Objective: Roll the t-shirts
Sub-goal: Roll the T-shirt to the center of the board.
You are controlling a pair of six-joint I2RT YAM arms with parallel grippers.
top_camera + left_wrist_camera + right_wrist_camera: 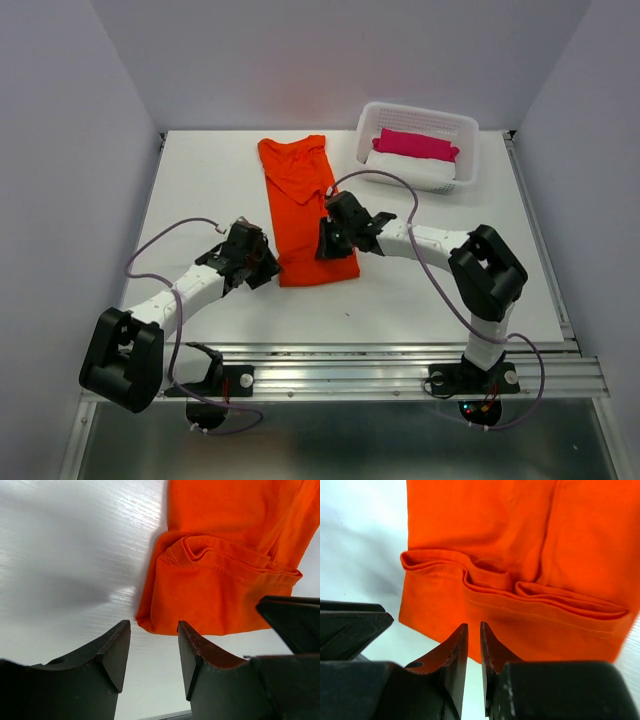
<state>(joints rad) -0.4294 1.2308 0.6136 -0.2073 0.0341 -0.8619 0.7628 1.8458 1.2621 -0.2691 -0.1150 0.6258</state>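
Note:
An orange-red t-shirt lies folded into a long strip down the middle of the white table, collar end far. Its near end is turned over into a short flat fold. My left gripper sits at the near left corner of the strip. It is open with only bare table between its jaws, just short of the fabric. My right gripper is at the near right part of the strip. Only a thin slit parts its jaws, their tips reach the fold's edge, and nothing is between them.
A white plastic basket stands at the back right, holding a magenta-pink cloth bundle on top of a white one. Grey walls close in the table on three sides. A metal rail runs along the near edge.

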